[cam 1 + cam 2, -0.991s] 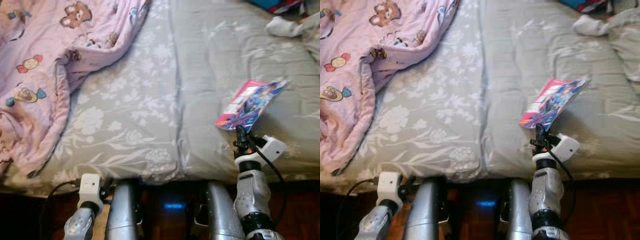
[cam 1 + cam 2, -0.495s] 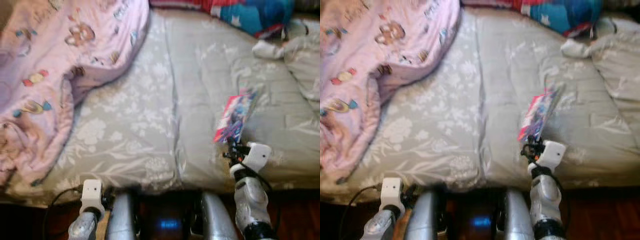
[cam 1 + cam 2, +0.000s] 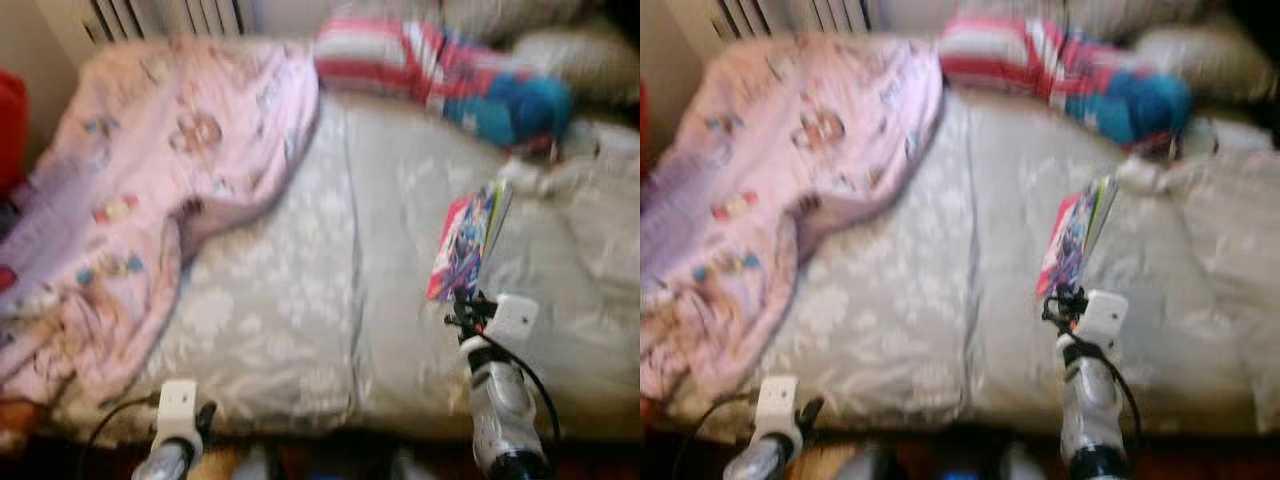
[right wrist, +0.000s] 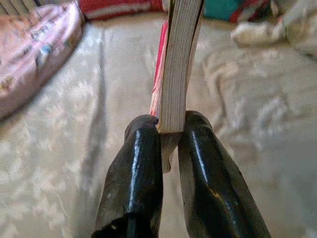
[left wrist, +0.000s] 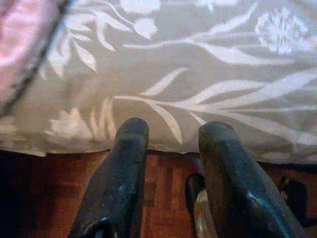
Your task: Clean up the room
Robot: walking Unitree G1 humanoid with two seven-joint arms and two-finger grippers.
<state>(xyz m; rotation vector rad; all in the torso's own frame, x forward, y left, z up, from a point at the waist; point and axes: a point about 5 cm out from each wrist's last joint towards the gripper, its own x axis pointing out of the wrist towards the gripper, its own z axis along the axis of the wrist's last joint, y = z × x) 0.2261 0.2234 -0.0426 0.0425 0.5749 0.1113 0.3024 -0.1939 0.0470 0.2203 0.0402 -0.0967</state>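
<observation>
A thin colourful book (image 3: 462, 245) with a pink and blue cover stands upright above the grey floral bedspread (image 3: 300, 290), pinched at its lower edge by my right gripper (image 3: 466, 305). In the right wrist view both black fingers (image 4: 143, 168) press on the book's covers from either side. My left gripper (image 5: 171, 144) hangs low at the near edge of the bed, open and holding nothing, over the dark wood floor (image 5: 163, 183).
A pink teddy-print blanket (image 3: 150, 190) is heaped on the left half of the bed. A striped red, white and blue bundle (image 3: 450, 80) lies at the far end. White socks (image 3: 530, 175) and a grey pillow (image 3: 600, 230) lie at the right.
The camera has tilted up, showing more of the bed's far end. My right gripper has turned the book from lying slanted to standing upright and edge-on.
</observation>
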